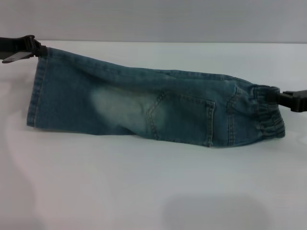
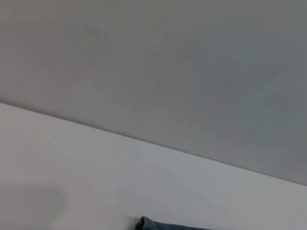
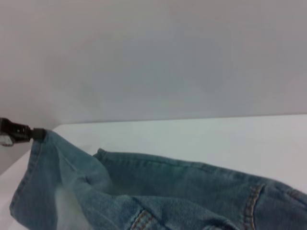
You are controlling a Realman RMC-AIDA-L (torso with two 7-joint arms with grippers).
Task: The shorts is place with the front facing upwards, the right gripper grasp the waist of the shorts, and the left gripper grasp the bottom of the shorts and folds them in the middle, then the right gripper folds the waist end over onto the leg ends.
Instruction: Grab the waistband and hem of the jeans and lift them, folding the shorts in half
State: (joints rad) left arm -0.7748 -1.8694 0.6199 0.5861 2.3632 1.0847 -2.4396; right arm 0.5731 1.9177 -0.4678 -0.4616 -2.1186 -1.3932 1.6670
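surface (image 1: 153, 187): plain white, smooth, fills the near and middle of the head view | wall (image 1: 153, 19): flat pale grey, rises straight from the surface's far edge | soft grey shadows lie on the surface toward the near side | both wrist views show the same white surface (image 2: 72, 163) meeting the grey wall (image 3: 153, 57)

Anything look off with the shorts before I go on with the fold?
Nothing looks damaged. The shorts are stretched between the left claw at the leg hem's far corner and the right claw at the waistband. They hang askew: the far edge slopes and the cloth bunches at the waist.
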